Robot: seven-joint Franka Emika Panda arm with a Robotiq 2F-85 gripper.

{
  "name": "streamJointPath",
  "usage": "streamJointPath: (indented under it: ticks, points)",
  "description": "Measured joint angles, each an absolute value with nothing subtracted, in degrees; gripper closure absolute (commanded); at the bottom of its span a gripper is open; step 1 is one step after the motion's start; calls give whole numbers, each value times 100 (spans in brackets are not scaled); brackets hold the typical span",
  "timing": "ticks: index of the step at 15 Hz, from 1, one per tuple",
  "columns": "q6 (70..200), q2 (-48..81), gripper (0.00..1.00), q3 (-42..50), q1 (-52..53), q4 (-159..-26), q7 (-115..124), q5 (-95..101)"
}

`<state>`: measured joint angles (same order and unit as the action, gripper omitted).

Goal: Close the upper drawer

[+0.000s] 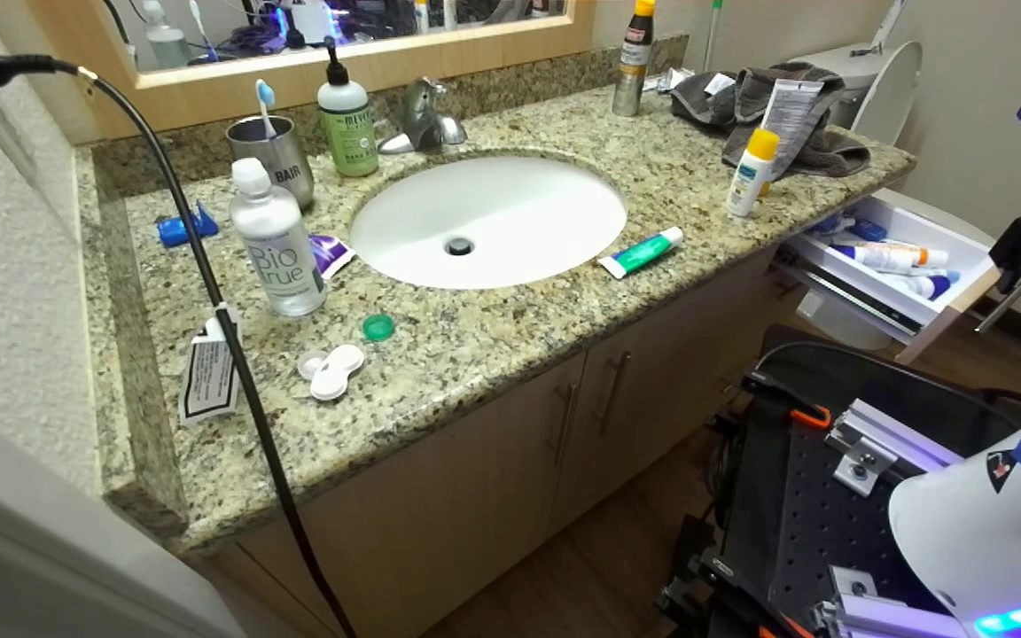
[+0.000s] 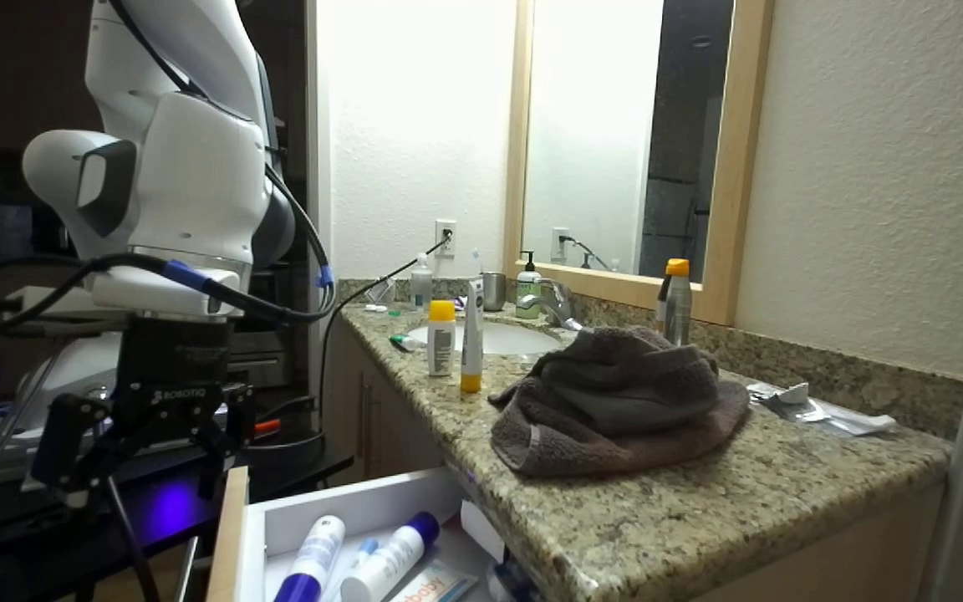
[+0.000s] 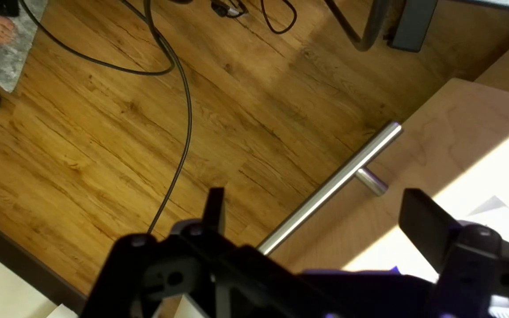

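Observation:
The upper drawer is pulled out, with a light tan front [image 1: 952, 314] and a white interior in both exterior views. Its side wall [image 2: 348, 495] is white, and blue-and-white toiletries [image 2: 394, 556] lie inside. A silver bar handle [image 3: 332, 187] crosses the tan front [image 3: 435, 128] in the wrist view. My gripper [image 3: 314, 194] is open and empty. It also shows in an exterior view [image 2: 143, 489], at the outer side of the drawer front, with one finger close to the front's top edge. In the wrist view the handle appears between the fingers. I cannot tell whether they touch the drawer.
The granite counter [image 1: 510, 354] overhangs the drawer and carries a sink [image 1: 493, 221], bottles and a grey towel [image 2: 615, 410]. A black cart [image 1: 821, 523] bearing the arm base stands beside the cabinet doors [image 1: 510, 496]. Cables lie on the wood floor [image 3: 219, 110].

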<state>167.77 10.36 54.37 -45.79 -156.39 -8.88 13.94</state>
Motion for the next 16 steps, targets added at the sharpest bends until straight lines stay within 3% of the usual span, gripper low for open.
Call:
streamJointPath:
  ticks: [9,16]
  points:
    - [16791,1956,0,4815,-4529,-15394,-805,426]
    - [17055,1376,0,2063,-6854,-15345,-2311,-2273]
